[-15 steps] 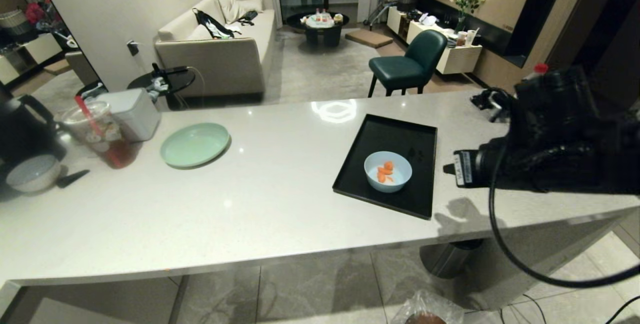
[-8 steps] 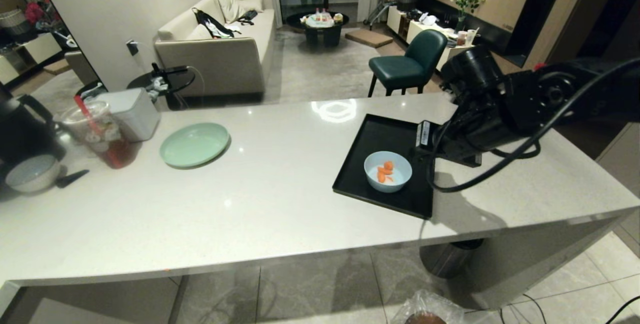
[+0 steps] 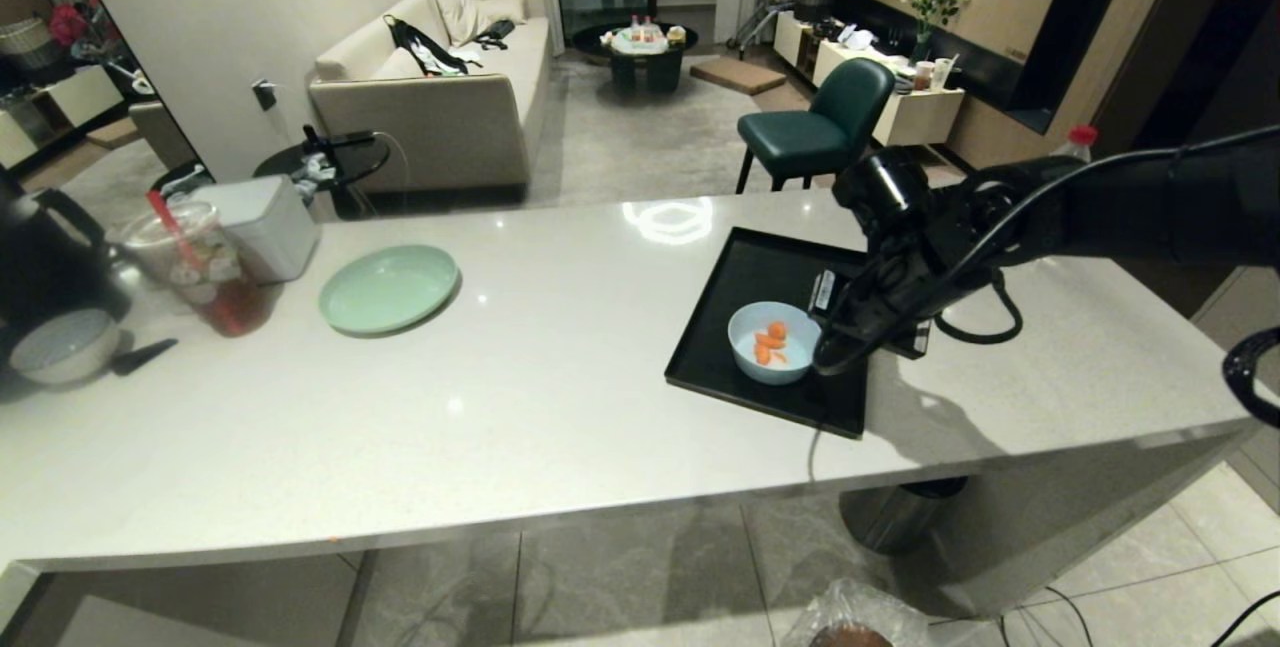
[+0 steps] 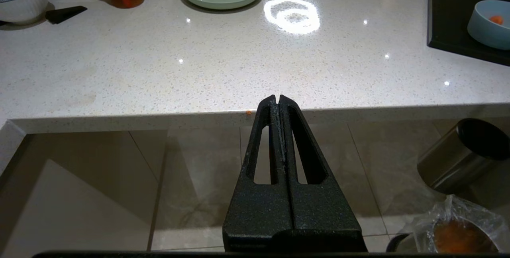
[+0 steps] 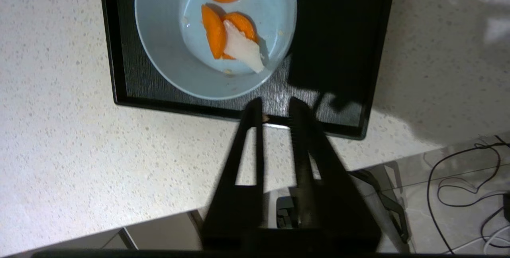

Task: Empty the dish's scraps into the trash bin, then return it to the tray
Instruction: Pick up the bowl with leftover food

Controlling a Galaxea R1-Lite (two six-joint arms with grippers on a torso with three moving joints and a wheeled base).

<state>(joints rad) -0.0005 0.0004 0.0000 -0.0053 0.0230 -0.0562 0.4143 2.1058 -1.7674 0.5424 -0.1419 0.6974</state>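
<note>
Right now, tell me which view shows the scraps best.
The right wrist view: the scraps fill the pale blue bowl as clear orange wedges with one pale piece. The head view shows small orange specks; the left wrist view shows a single orange bit.

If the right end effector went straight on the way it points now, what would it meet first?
Probably the near rim of the pale blue dish on the black tray. The right end effector, slightly parted, points at it; depth is unclear, so it might touch the tray first.
</note>
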